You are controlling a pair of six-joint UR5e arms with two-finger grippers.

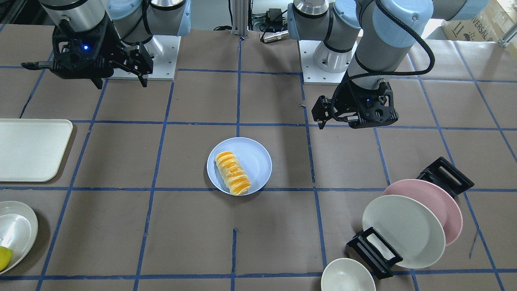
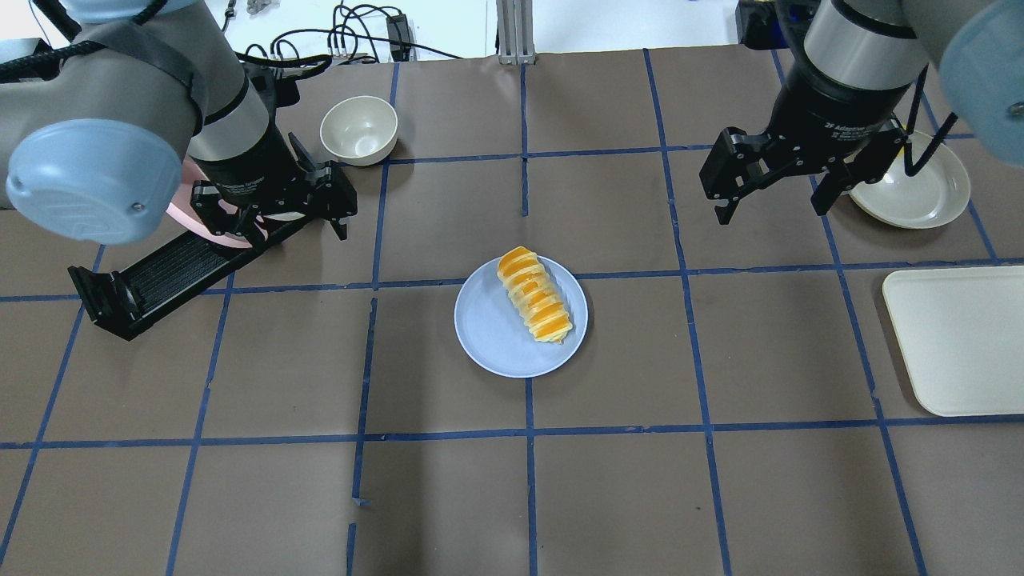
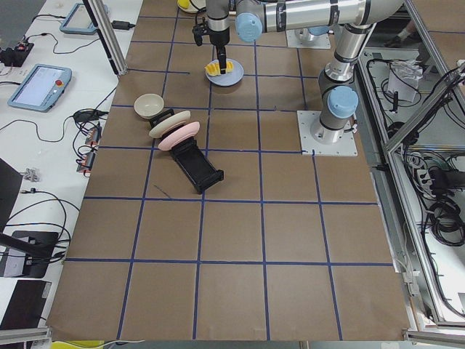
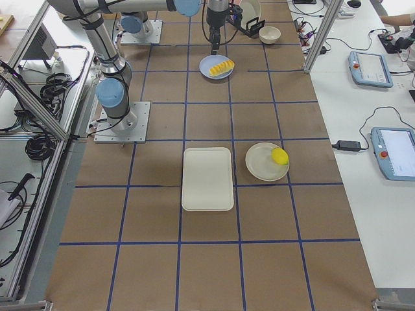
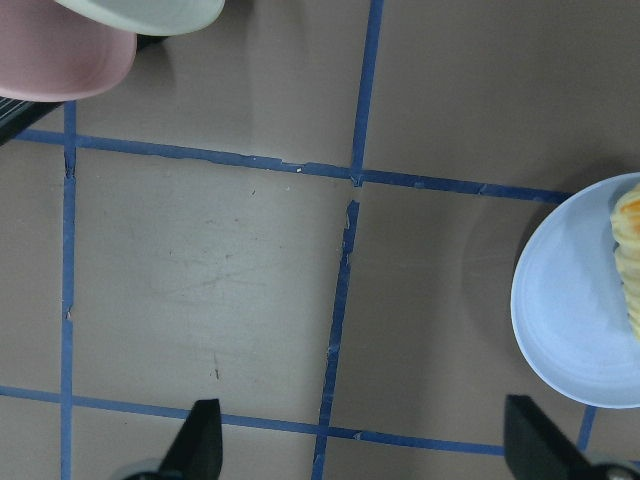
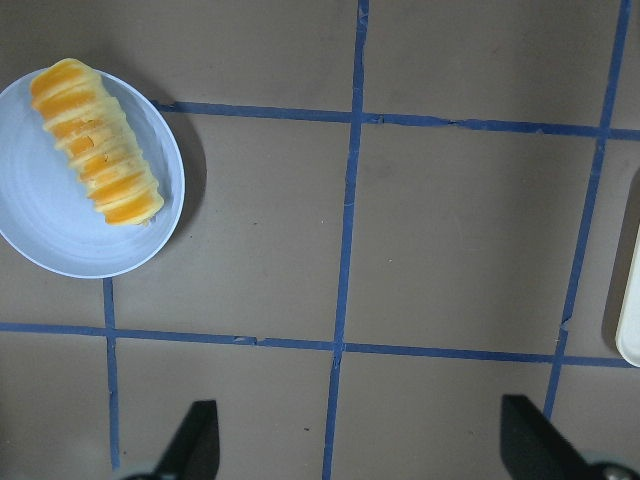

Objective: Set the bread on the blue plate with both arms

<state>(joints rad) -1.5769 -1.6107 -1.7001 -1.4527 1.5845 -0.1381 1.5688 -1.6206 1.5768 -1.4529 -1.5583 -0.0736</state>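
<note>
Closest to the front camera, a cream bowl (image 1: 347,277) sits at the bottom edge, just beside a black rack (image 1: 373,252). That rack holds a white plate (image 1: 404,230) and a pink plate (image 1: 444,202) on edge at lower right. At frame centre the bread (image 1: 232,173) lies diagonally on the blue plate (image 1: 256,159), over its left half. In the overhead view the left gripper (image 2: 290,230) hangs at upper left, jaws spread wide and empty. At upper right the right gripper (image 2: 773,212) is likewise spread and empty. Each is well apart from the blue plate. A cream tray (image 1: 32,149) lies at the front view's left edge.
</note>
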